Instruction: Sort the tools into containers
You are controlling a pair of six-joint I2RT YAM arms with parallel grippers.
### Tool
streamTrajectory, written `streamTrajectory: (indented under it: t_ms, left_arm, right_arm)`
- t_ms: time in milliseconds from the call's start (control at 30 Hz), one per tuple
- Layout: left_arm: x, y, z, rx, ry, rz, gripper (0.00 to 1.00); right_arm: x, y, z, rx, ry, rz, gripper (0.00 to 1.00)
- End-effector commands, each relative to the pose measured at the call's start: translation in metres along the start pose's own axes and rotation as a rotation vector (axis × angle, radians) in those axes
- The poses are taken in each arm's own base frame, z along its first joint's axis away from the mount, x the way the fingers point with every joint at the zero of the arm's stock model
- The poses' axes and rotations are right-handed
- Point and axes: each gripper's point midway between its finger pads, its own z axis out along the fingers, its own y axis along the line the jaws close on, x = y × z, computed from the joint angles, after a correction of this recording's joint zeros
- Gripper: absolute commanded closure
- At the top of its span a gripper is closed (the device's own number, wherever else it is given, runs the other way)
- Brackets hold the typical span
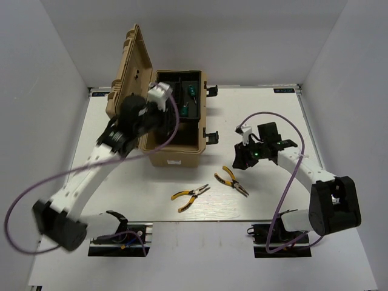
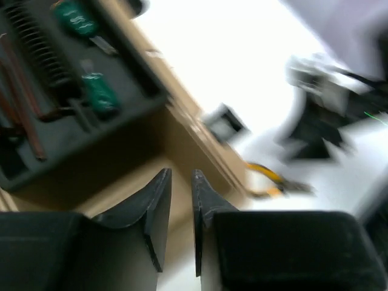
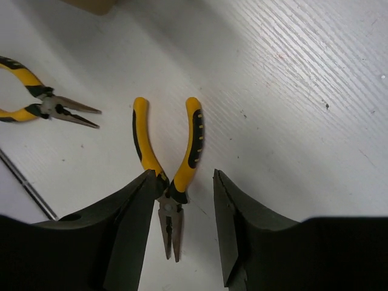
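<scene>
The tan toolbox point(image 1: 176, 159) stands open, its ribbed lid point(image 1: 130, 66) raised to the left. Two green-handled screwdrivers point(image 2: 99, 92) point(image 2: 76, 17) lie in its black tray point(image 2: 121, 112) beside thin dark rods point(image 2: 24, 115). My left gripper point(image 1: 159, 121) hovers over the box; in the blurred left wrist view point(image 2: 182, 179) its jaws stand a narrow gap apart with nothing between them. Two yellow-handled pliers lie on the table. My right gripper point(image 3: 185, 179) is open above the table, just behind one pair of pliers point(image 3: 170, 163). The other pliers point(image 3: 36, 103) lie to the left.
In the top view the nearer pliers point(image 1: 231, 181) and the second pair point(image 1: 190, 197) lie in front of the toolbox, with the right gripper point(image 1: 240, 162) just behind the first. Black latches point(image 1: 211, 134) stick out of the box's right side. White walls surround the table.
</scene>
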Motion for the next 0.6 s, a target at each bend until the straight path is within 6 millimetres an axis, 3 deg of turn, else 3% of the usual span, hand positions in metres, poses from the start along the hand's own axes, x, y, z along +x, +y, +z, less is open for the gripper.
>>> streamTrajectory:
  t_ms: [0,33,133,233,567]
  left_arm:
    - [0.014,-0.048,-0.048,0.243,-0.073,0.096,0.7]
    - [0.026,-0.057,-0.066,0.291,-0.087,0.121,0.59]
    - [0.055,-0.071,-0.086,0.38,-0.055,0.148,0.34]
    - [0.07,-0.08,-0.103,0.428,-0.084,0.166,0.27]
    - [0.095,-0.082,-0.118,0.443,-0.132,0.189,0.24]
  right_arm:
    - [-0.007,-0.015,0.008,0.12,0.003,-0.054,0.51]
    - [-0.003,-0.022,0.011,0.156,0.027,-0.049,0.49]
    - [-0.001,-0.026,0.019,0.199,0.057,-0.072,0.48]
    - [0.004,-0.027,0.028,0.22,0.093,-0.084,0.48]
    - [0.022,-0.024,0.057,0.258,0.192,-0.124,0.48]
